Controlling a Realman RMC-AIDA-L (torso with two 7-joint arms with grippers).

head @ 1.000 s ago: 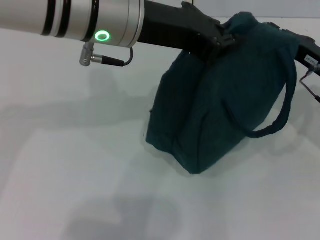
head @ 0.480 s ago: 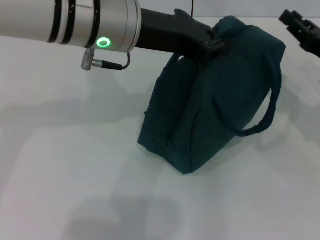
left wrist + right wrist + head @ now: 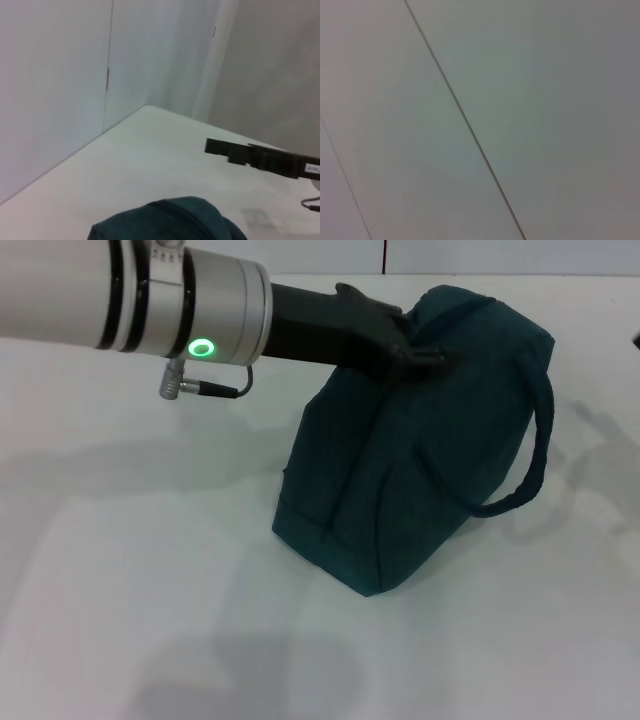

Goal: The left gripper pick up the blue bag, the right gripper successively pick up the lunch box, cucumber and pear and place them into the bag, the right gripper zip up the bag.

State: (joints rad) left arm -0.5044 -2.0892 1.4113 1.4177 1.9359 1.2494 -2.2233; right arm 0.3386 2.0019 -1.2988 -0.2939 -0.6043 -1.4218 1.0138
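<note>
White tabletop (image 3: 150,570) fills the head view, with the blue bag (image 3: 410,440) standing tilted at centre right, its loop handle (image 3: 530,465) hanging on the right side. From the upper left, the left gripper (image 3: 415,352) reaches across, its jaws starting to open at the bag's top edge. In the left wrist view, the right gripper (image 3: 220,146) shows at right; whether its jaws are apart I cannot tell.
</note>
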